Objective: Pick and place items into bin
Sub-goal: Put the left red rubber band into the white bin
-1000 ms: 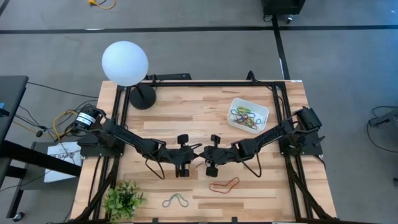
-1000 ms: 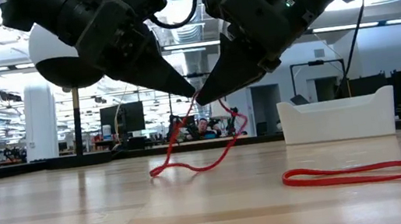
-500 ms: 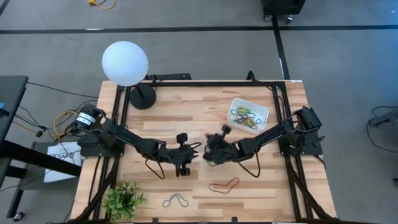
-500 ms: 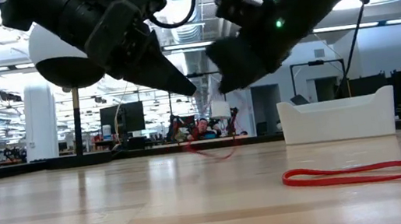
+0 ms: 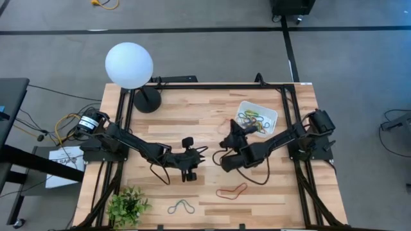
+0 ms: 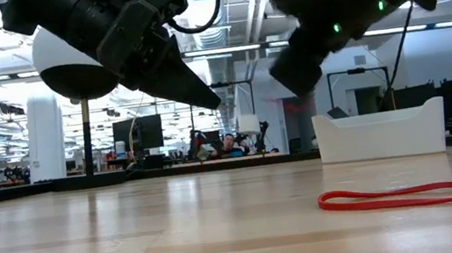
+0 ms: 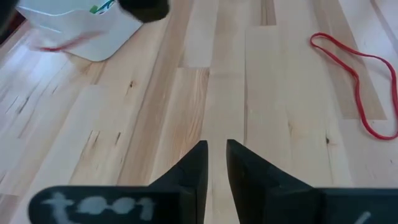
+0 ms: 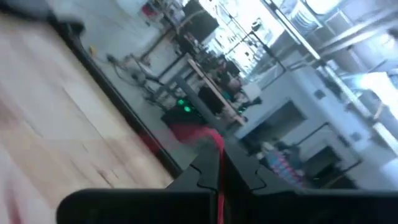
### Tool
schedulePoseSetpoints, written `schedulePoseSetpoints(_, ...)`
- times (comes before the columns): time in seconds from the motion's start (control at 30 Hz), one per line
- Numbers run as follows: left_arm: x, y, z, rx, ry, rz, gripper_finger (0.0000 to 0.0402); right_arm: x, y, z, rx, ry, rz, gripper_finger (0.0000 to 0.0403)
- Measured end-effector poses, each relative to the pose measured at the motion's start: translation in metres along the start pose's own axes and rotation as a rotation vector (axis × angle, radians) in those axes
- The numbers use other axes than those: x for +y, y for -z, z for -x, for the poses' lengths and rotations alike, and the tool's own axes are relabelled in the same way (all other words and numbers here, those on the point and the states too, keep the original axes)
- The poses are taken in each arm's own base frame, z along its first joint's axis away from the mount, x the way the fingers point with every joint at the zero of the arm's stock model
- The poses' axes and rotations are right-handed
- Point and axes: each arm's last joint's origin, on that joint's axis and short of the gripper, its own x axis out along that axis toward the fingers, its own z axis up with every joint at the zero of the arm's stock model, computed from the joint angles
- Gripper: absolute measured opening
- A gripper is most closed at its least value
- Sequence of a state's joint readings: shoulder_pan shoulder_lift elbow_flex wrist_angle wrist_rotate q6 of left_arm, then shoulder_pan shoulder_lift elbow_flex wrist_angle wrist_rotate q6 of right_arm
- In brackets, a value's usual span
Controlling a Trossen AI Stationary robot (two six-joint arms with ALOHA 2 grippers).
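Right gripper point(image 5: 232, 127): raised above the table just short of the bin, fingers clamped on a red rubber band point(image 8: 217, 163). In the right wrist view the band runs as a thin red line up between the two closed fingers point(image 8: 198, 175).

Held band, other views: a faint red streak shows beside the bin's wall in the left wrist view (blurred, so its shape is not readable). From overhead a thin reddish loop sits at the gripper tip.

Left gripper point(image 7: 212, 149): over the middle of the table, low above the wood, holding nothing. Its fingers stand close together with only a narrow gap between them.

Bin point(image 5: 243, 108): white tray at the table's far right, near the right arm's base. It holds a tangle of coloured bands point(image 5: 252, 122), green, yellow and dark ones visible.

Loose red band point(image 5: 231, 190): flat on the table at the near side, below the right gripper and well apart from the bin.

Loose grey-blue band point(image 5: 182, 206): flat near the front edge, just right of the small green plant point(image 5: 128, 205).

Globe lamp point(image 5: 129, 65): far left corner of the table, on a dark round base.
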State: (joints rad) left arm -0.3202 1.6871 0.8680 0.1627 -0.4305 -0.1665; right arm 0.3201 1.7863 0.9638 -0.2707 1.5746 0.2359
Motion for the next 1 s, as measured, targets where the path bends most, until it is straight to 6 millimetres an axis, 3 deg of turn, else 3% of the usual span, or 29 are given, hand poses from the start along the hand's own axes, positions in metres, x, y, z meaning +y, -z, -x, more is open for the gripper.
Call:
schedulePoseSetpoints(0.2,0.000,0.002,0.000,0.019,0.000,-0.008,0.0050,-0.016,0.020,-0.037,0.103,0.061,0.076,0.0001)
schedulePoseSetpoints(0.27,0.001,0.004,0.000,0.037,-0.003,-0.015,0.0050,-0.023,0.027,-0.052,0.188,0.032,0.021,0.0001)
schedulePoseSetpoints(0.43,0.001,0.007,0.000,0.066,-0.009,-0.027,0.0050,-0.036,0.058,-0.084,0.630,-0.121,-0.195,0.0001)
schedulePoseSetpoints(0.53,0.001,0.007,0.000,0.069,-0.010,-0.028,0.0050,-0.041,0.080,-0.092,0.821,-0.127,-0.208,0.0001)
schedulePoseSetpoints(0.67,0.001,0.006,0.000,0.059,-0.008,-0.023,0.0050,-0.042,0.100,-0.095,0.894,-0.090,-0.256,0.0002)
schedulePoseSetpoints(0.8,0.001,0.006,0.000,0.055,-0.007,-0.021,0.0050,-0.042,0.111,-0.095,0.920,-0.022,-0.349,0.0013)
schedulePoseSetpoints(1.0,0.001,0.005,0.000,0.052,-0.008,-0.020,0.0050,-0.041,0.111,-0.091,0.911,-0.027,-0.363,0.0057)
